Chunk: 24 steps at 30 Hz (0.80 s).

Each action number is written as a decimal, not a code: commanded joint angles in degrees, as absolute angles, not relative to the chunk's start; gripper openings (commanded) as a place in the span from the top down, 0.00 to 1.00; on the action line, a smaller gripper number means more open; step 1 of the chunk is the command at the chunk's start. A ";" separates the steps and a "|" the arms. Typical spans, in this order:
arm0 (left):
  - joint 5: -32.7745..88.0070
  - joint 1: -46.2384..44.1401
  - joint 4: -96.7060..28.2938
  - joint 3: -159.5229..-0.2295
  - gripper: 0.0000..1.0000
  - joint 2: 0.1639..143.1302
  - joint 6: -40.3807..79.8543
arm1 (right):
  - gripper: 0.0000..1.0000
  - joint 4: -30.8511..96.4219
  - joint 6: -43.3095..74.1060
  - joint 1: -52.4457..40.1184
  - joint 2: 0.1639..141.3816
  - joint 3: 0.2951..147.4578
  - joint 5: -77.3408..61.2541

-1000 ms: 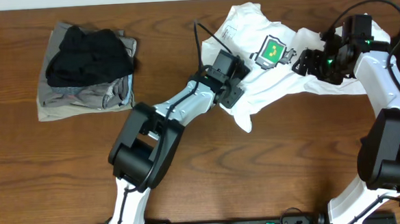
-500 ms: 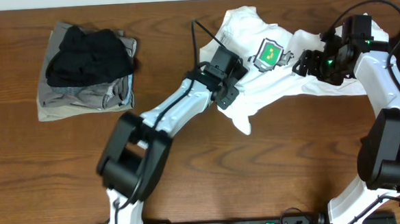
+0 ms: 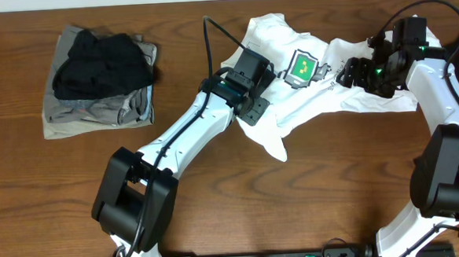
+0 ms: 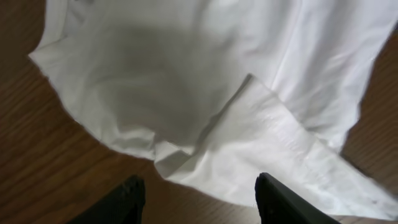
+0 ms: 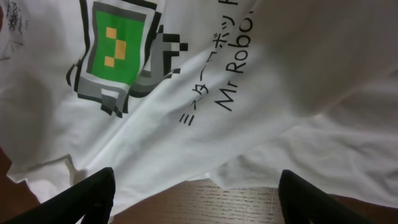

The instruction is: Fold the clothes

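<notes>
White T-shirt: the white short-sleeved cotton T-shirt [image 3: 311,101] lies rumpled at the upper centre-right of the overhead frame, with its green-and-grey robot print [image 3: 303,65] facing up.
Left gripper: the left gripper [image 4: 199,180] is released, its fingers spread at the shirt's lower edge and holding nothing.
Right gripper: the right gripper [image 5: 197,176] is released, its jaws wide over the printed text.
Other clothes: a black garment [image 3: 100,60] lies on a grey-khaki garment [image 3: 95,113] at the upper left.
Surface: brown wooden table [image 3: 335,186].
</notes>
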<state>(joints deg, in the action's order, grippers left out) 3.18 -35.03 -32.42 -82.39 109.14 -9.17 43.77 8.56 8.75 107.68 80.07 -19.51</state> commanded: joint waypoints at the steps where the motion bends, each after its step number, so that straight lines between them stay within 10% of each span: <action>1: 10.31 -34.85 -29.76 -81.80 0.40 110.41 -7.86 | 0.18 43.42 8.54 8.19 108.14 80.01 -19.29; 18: 12.43 -35.40 -17.39 -81.82 0.39 121.49 -8.19 | 0.18 43.29 8.54 8.16 108.14 80.01 -19.33; 24: 12.69 -35.64 -18.59 -81.84 0.56 121.38 -8.64 | 0.18 43.33 8.54 8.16 108.14 80.01 -19.31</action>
